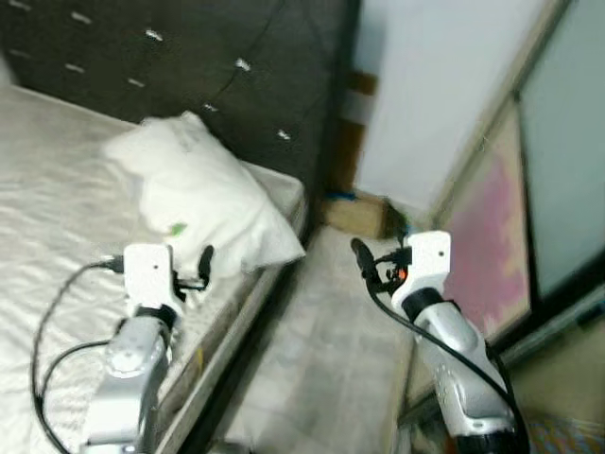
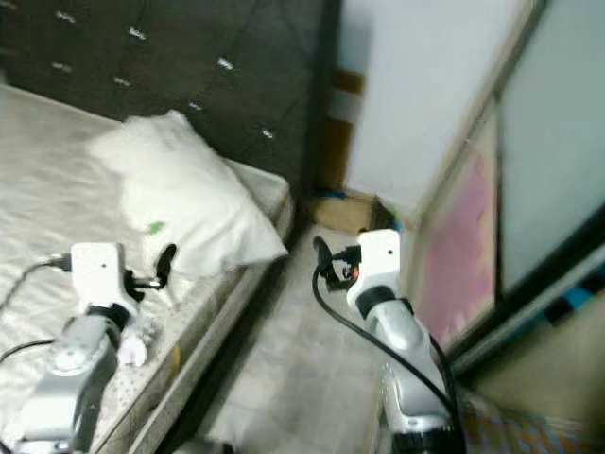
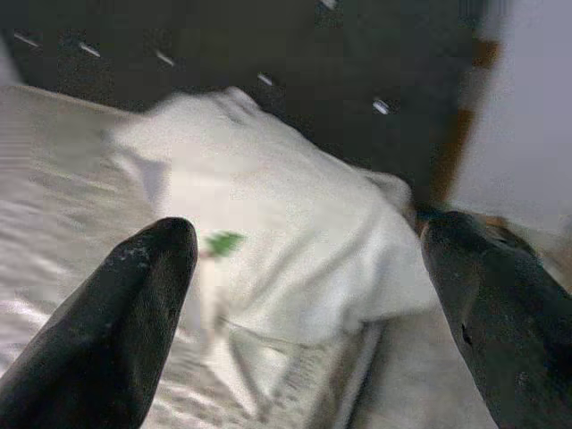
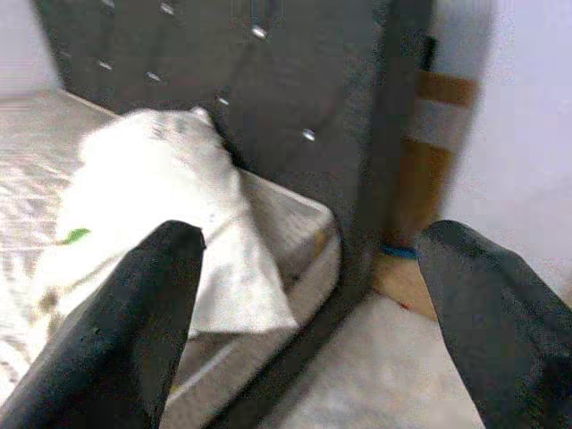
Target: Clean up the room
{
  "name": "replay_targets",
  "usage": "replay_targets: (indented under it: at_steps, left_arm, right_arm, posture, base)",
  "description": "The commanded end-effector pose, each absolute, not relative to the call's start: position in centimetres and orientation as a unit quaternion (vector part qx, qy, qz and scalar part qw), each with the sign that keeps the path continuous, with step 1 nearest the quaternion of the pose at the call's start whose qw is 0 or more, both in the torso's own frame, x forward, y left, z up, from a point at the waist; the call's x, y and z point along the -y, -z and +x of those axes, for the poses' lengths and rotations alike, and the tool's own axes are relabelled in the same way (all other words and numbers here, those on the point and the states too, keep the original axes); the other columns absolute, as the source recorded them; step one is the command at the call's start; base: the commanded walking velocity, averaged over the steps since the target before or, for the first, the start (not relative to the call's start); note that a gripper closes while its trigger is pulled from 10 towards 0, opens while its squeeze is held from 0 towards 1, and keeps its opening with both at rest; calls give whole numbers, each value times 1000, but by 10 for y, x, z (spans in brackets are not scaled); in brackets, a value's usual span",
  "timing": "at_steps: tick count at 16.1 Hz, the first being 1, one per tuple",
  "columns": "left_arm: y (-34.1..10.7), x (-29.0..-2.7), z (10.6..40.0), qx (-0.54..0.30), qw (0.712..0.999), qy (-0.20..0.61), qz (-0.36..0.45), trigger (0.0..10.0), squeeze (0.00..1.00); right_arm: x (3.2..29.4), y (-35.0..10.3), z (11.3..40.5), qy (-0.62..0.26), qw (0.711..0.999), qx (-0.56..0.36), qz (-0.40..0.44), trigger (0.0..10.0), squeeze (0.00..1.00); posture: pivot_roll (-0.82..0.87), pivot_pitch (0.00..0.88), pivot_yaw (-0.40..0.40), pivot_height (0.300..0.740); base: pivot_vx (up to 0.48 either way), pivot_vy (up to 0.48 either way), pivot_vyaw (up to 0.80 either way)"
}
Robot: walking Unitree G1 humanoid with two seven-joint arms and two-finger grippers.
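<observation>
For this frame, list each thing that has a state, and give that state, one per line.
Pillow: lying crumpled at the corner of the bed, one corner hanging over the edge.
Bed: bare mattress, no sheet or blanket visible.
Left gripper: open, empty, raised over the mattress and facing the pillow.
Right gripper: open, empty, held over the floor beside the bed.
Cardboard box: on the floor by the headboard; open or closed cannot be told.

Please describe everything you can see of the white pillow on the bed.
The white pillow is soft, rumpled fabric with a small green mark on its front. It lies tilted at the corner of the bed, leaning against the dark tufted headboard, one corner hanging past the mattress edge. Nothing grips it: the left gripper, jaws open, hovers just in front of it.
</observation>
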State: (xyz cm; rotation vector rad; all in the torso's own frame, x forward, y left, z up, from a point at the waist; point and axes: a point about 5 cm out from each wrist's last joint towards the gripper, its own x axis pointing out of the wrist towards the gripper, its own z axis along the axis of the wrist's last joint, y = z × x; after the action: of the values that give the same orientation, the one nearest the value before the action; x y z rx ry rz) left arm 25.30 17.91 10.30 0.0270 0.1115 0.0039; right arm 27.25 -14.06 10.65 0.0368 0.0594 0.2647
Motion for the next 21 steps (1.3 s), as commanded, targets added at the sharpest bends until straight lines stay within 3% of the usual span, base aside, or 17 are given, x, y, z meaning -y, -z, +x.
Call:
replay_targets:
  at_steps: [1, 10, 15, 17, 21]
  left_arm:
    - [-103, -175, 252, -54, 998, -1, 15, 10000, 0]
    - [-103, -170, 255, -70, 997, -23, -8, 10000, 0]
    - [-118, -171, 267, -25, 1000, -1, 12, 10000, 0]
    - [-132, -174, 276, -8, 1000, -6, 16, 10000, 0]
    - [-117, -180, 263, -27, 999, -26, 24, 10000, 0]
  right_arm:
    - [146, -109, 273, -125, 992, -25, 18, 10000, 0]
    - [148, -110, 281, -117, 993, -18, 22, 10000, 0]
    - [152, -118, 287, -96, 995, 1, 8, 10000, 0]
    - [148, -127, 296, -105, 994, 13, 3, 10000, 0]
    - [150, -126, 295, -107, 994, 6, -19, 10000, 0]
  posture:
    - [-11, 0, -63, 740]
    - [2, 0, -58, 740]
    - [42, 0, -73, 740]
    - [31, 0, -57, 740]
    - [-16, 0, -9, 740]
  base:
    - [0, 0, 800]
    - [0, 0, 800]
    - [0, 0, 800]
    - [0, 0, 800]
    - [0, 0, 758]
